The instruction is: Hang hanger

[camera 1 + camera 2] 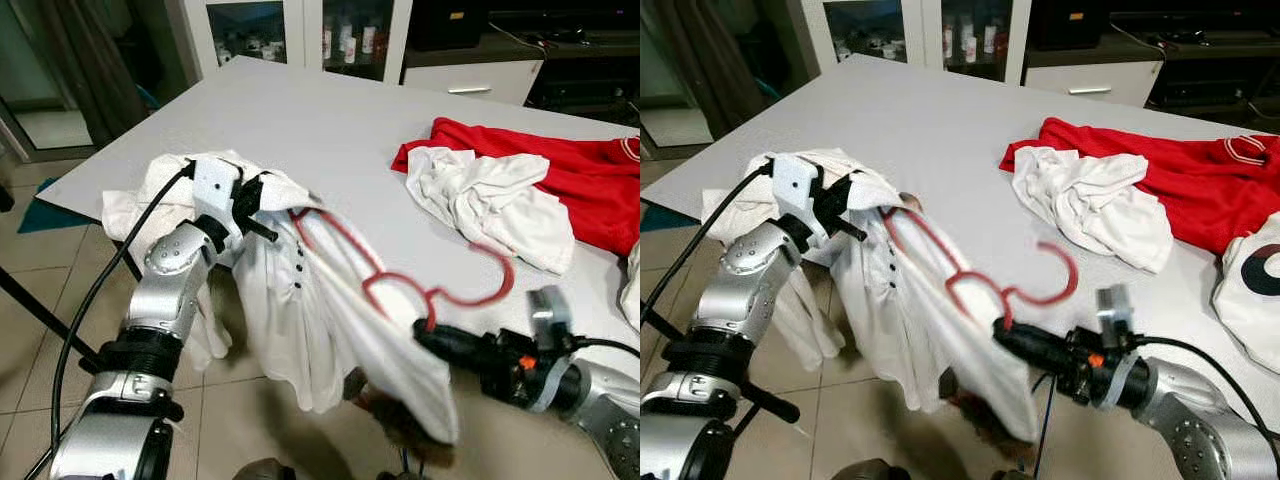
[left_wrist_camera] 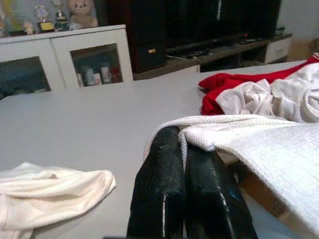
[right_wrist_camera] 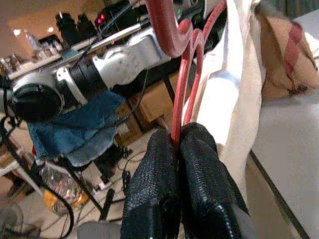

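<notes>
Red wire hanger is pinched by right gripper; left gripper clamps white buttoned shirt (mid-threading); next, seat the shoulder.

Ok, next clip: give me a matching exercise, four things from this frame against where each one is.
Things:
1. thin red wire hanger
2. white buttoned cotton shirt
3. red fabric garment
4. crumpled white cloth

Places:
A. spread on the grey table's far right
B. pinched in the right end effector
C. piled on the red garment's near edge
D. gripped at the collar by the left end effector, draped off the table edge

Pairs: 1-B, 2-D, 3-A, 4-C
</notes>
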You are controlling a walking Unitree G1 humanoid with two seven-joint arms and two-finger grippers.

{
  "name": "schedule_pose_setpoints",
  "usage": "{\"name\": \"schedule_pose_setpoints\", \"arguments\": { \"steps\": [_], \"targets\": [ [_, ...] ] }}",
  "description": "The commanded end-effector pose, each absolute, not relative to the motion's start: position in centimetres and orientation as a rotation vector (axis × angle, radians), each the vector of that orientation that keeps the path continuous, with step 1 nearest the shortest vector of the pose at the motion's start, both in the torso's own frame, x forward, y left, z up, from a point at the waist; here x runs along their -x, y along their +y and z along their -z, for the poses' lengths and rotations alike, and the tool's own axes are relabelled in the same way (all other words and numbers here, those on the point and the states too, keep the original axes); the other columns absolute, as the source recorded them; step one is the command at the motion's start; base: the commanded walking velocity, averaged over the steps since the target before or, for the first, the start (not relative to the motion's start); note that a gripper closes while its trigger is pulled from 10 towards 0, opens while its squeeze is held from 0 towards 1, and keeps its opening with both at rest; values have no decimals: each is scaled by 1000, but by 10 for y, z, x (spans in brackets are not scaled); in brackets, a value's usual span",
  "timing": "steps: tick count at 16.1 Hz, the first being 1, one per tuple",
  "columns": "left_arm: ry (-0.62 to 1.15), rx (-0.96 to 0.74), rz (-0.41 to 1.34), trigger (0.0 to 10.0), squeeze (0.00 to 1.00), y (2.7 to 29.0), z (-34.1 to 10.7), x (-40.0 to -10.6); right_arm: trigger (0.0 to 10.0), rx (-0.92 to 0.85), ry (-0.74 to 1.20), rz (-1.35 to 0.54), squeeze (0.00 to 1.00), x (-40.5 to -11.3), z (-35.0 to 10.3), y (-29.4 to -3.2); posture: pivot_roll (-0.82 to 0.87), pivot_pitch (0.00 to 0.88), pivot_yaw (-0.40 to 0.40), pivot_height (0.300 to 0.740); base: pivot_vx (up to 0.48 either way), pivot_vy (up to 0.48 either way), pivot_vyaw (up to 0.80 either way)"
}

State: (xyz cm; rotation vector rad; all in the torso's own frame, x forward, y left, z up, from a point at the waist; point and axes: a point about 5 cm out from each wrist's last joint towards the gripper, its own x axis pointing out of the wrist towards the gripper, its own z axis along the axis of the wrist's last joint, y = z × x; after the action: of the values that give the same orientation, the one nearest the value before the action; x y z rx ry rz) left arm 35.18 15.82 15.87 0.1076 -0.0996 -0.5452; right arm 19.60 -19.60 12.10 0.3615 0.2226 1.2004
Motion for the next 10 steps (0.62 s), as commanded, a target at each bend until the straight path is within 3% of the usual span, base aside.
{"name": "schedule_pose_setpoints", "arguments": {
  "steps": [1, 4, 10],
  "targets": [
    [-144, -161, 540, 0, 0, 163, -173, -357, 10000, -308, 248, -1254, 0, -194, -124, -195, -61, 0, 61, 740, 0, 0, 0],
    [-196, -177, 666, 0, 0, 146, -183, -354, 10000, -231, 279, -1303, 0, -197, -127, -191, -61, 0, 59, 740, 0, 0, 0],
    [-159, -175, 791, 0, 0, 137, -176, -355, 10000, -196, 278, -1330, 0, -201, -129, -189, -56, 0, 55, 740, 0, 0, 0]
  ]
}}
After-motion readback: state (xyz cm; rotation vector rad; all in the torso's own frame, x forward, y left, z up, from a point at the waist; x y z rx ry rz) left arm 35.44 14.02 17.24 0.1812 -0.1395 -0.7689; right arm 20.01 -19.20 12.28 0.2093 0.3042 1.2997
